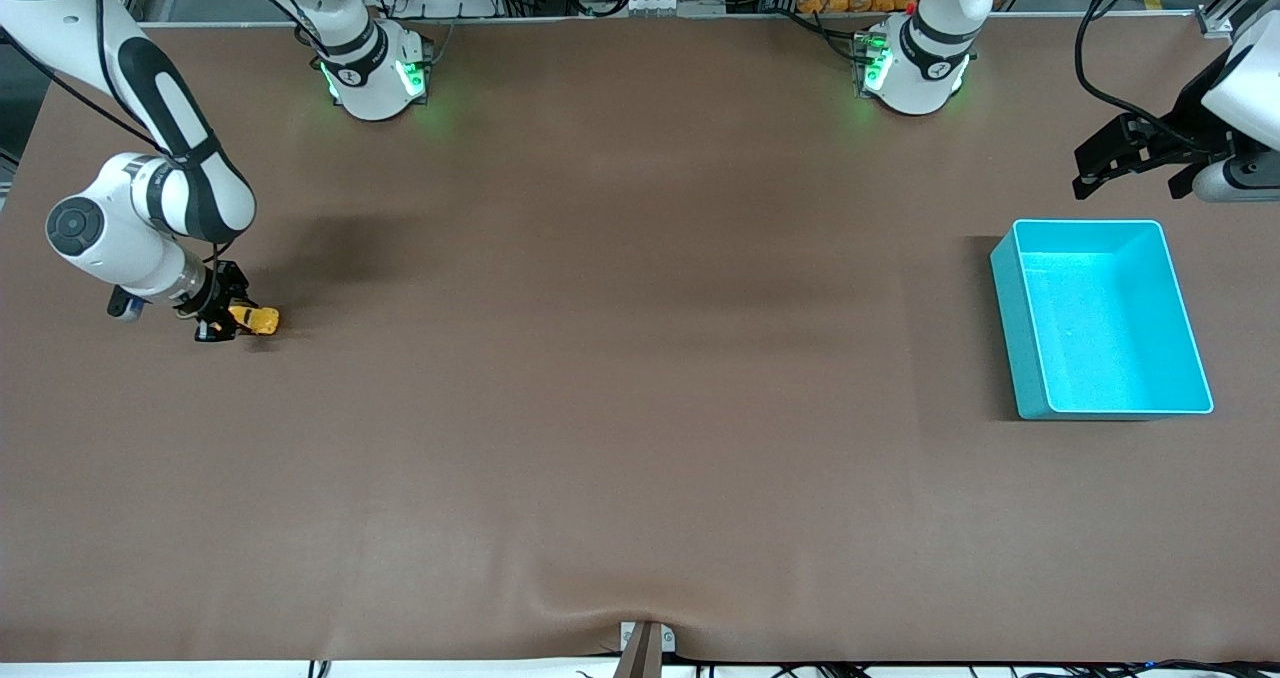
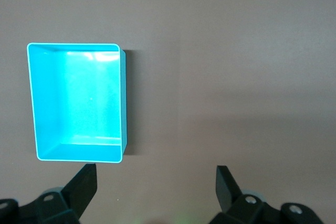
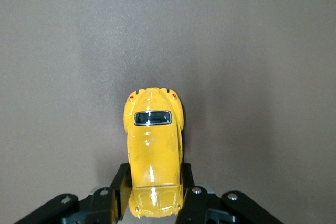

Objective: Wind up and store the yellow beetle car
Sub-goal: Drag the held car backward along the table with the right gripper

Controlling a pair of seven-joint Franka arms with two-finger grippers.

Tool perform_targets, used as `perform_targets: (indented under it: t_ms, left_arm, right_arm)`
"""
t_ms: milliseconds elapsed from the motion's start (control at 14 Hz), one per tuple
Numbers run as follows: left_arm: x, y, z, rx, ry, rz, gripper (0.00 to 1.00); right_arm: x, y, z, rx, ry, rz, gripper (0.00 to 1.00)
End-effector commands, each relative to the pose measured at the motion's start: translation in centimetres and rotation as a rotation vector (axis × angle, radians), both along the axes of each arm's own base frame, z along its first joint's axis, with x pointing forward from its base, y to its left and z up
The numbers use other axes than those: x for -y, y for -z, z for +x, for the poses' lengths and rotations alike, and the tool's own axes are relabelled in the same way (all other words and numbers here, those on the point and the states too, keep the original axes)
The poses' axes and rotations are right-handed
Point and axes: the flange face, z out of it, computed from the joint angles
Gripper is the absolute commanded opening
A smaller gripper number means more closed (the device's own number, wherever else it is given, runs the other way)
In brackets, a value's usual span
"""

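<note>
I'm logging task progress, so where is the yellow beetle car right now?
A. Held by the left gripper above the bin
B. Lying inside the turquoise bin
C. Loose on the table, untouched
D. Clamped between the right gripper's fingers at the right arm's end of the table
D: the right gripper is shut on the yellow beetle car, while the turquoise bin holds nothing and the left gripper hangs open.

Tiny bright yellow beetle car (image 1: 262, 319) (image 3: 154, 153), rounded glossy body with one small dark window on top and two red dots near the free end. Clamped by its sides between the fingers of the right gripper (image 1: 222, 319) (image 3: 153, 188), low at the brown table near the right arm's end, free end at about 3 o'clock from the fingers in the front view. Well apart from the turquoise bin (image 1: 1030, 343) at the left arm's end.
</note>
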Motion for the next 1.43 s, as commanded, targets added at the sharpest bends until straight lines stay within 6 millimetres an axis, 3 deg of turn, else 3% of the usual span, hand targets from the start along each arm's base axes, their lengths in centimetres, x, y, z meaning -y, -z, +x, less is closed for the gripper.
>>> perform_targets:
  t_ms: [0, 643, 1357]
  left_arm:
    - [0.2, -0.7, -0.4, 0.003, 0.002, -0.019, 1.00]
    - [0.1, -0.7, -0.4, 0.004, 0.000, -0.019, 1.00]
    - [0.1, -0.7, -0.4, 0.004, 0.000, -0.017, 1.00]
  right_arm:
    - [2.7, 2.9, -0.5, -0.028, -0.017, 0.000, 0.13]
    - [8.4, 2.6, -1.5, -0.016, -0.056, -0.004, 0.13]
    - [8.9, 2.2, -1.1, -0.006, -0.062, -0.008, 0.20]
